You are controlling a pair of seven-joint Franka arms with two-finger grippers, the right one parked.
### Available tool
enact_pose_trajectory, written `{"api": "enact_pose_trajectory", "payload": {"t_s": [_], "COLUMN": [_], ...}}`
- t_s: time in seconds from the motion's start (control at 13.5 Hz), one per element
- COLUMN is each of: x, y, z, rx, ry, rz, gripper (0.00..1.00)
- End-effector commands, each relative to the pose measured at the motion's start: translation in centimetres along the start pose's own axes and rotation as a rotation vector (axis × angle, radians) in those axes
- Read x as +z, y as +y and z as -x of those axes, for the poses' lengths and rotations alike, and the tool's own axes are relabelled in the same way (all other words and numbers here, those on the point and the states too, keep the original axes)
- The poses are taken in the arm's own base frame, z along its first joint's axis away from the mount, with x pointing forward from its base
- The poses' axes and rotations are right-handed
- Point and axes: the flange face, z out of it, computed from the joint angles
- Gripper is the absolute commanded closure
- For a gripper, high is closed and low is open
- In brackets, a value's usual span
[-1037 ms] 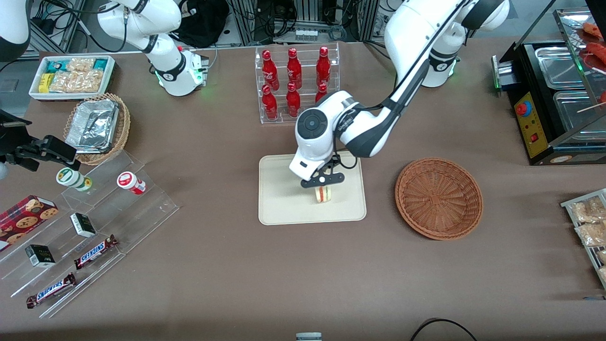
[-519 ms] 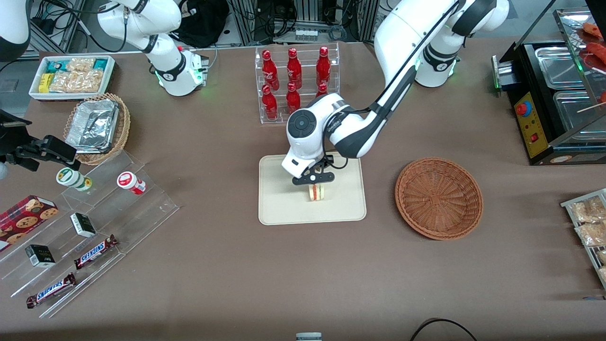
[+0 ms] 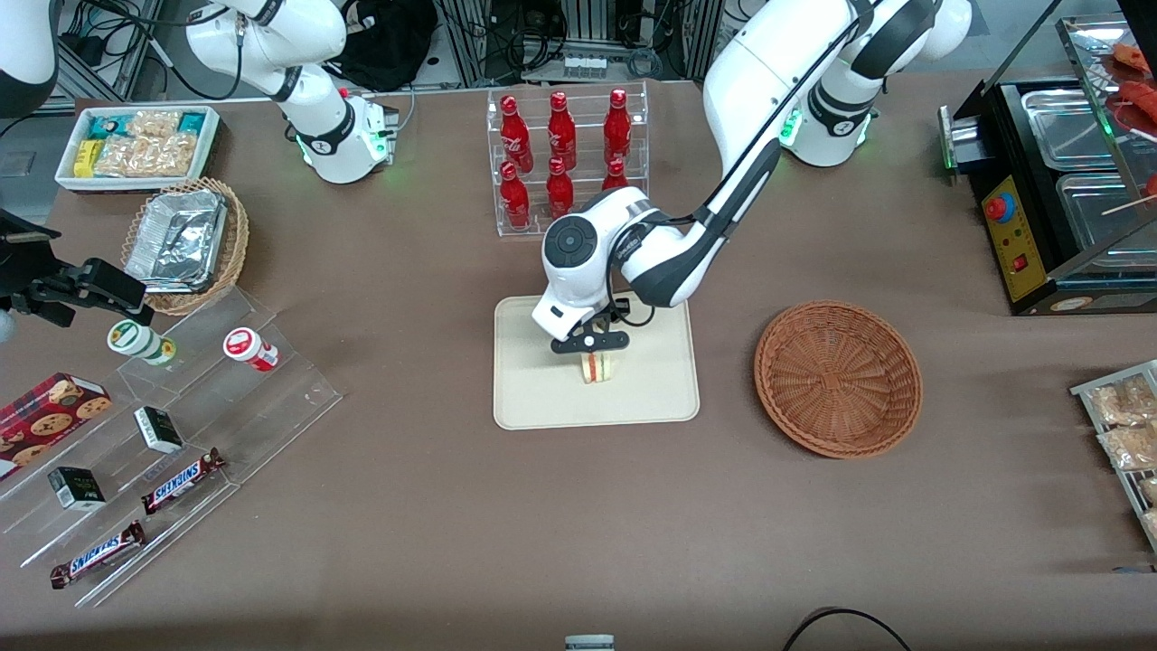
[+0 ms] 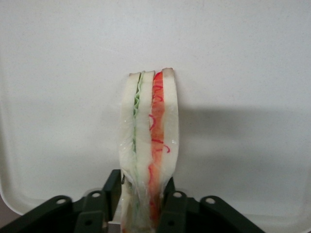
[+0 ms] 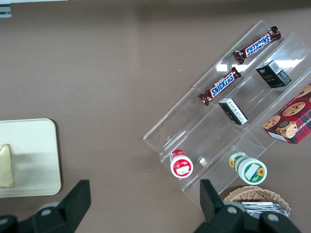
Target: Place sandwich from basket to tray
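We see an evenly lit scene under soft overhead light; the brown table [image 3: 434,506] shows no hard glare. The gripper [image 3: 592,354], above the tray [image 3: 533,398], casts only a faint shadow there. Small bright reflections sit on the red bottles [image 3: 560,154] and on the clear acrylic shelf [image 5: 228,121]. In the left wrist view the tray [image 4: 73,73] is washed pale, almost overexposed, and the sandwich [image 4: 148,145] throws a soft grey shadow across it. The gripper [image 4: 143,206] parts closest to that lens look slightly soft. The front view stays sharp to its edges.
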Motion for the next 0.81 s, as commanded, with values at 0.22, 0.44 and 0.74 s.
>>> {"api": "enact_pose_trajectory", "payload": {"t_s": [0.22, 0.44, 0.74], "x": [-8.9, -15.8, -24.1], "y": [-2.4, -5.6, -13.6], "z": [-1.6, -0.5, -1.4], "rx": [-0.130, -0.265, -0.444], "ry": [0.069, 0.073, 0.101], "rz": [0.019, -0.051, -0.120], "gripper": [0.00, 0.00, 0.00]}}
